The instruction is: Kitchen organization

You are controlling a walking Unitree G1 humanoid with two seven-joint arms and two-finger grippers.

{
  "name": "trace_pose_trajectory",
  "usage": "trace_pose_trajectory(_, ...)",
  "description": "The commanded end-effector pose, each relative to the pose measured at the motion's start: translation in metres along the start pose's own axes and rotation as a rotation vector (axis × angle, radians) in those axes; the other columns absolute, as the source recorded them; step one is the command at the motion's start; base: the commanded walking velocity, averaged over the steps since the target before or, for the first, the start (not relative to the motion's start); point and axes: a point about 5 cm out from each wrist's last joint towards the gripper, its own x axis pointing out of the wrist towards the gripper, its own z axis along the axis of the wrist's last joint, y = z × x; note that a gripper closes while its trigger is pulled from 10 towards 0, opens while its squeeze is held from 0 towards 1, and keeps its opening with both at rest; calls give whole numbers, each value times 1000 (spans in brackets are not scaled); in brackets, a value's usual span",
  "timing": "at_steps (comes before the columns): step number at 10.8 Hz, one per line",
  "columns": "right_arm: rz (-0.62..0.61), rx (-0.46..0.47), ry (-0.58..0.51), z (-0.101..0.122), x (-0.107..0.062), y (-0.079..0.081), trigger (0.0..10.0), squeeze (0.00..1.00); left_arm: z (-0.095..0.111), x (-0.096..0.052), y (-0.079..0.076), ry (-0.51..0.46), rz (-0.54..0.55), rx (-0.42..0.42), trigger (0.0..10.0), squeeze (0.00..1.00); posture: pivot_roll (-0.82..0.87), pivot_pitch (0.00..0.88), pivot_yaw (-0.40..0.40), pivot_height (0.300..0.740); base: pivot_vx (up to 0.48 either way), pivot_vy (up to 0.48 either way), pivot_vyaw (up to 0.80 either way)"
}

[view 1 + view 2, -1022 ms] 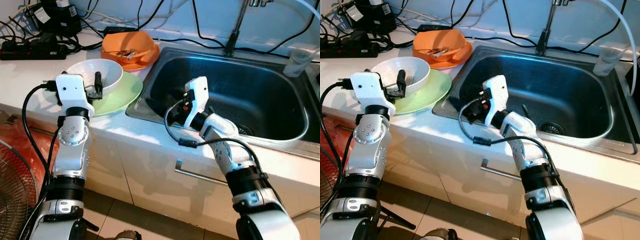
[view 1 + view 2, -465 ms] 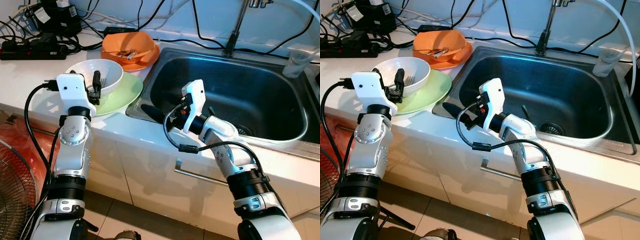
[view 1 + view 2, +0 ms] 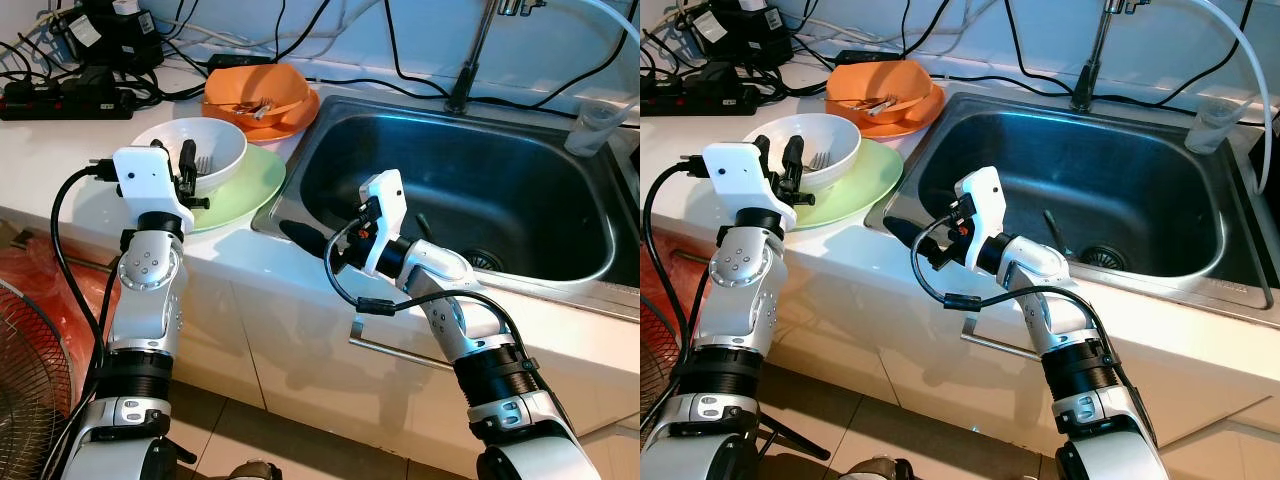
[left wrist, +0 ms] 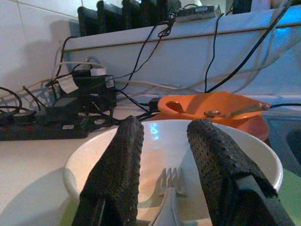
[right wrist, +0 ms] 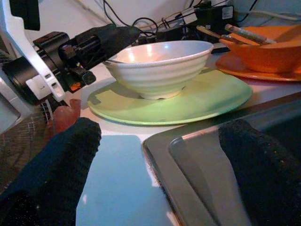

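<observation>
A white bowl (image 3: 205, 150) with a fork (image 4: 169, 188) in it stands on a green plate (image 3: 245, 190) on the counter left of the sink (image 3: 450, 170). My left gripper (image 3: 778, 158) hovers open at the bowl's near rim, and the fork shows in the gap between its fingers (image 4: 117, 165). My right gripper (image 3: 310, 240) is open over the sink's front left corner and points toward the plate. Its two fingers (image 5: 61, 160) stand wide apart with nothing between them.
An orange bowl (image 3: 262, 90) with spoons sits on an orange plate behind the white bowl. Cables and a power strip (image 3: 65, 100) crowd the back left. A faucet (image 3: 470, 60) and a plastic cup (image 3: 598, 122) stand behind the sink, and a dark utensil (image 3: 1050, 222) lies in it.
My right gripper has shifted slightly to the left over the sink's front left corner. My left gripper has shifted slightly at the bowl's rim.
</observation>
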Motion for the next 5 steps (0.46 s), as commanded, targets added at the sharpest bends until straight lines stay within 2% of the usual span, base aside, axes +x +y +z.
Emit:
trace_pose_trajectory(1,11,-21,-11,6,0,1,10000,0,3,2,-3,-15,-13,-9,0,0,57,36,23,740,0,0,0)
trace_pose_trajectory(5,-4,-27,-8,6,0,0,10000,0,6,3,-2,-30,-10,-8,0,0,58,34,26,740,0,0,0)
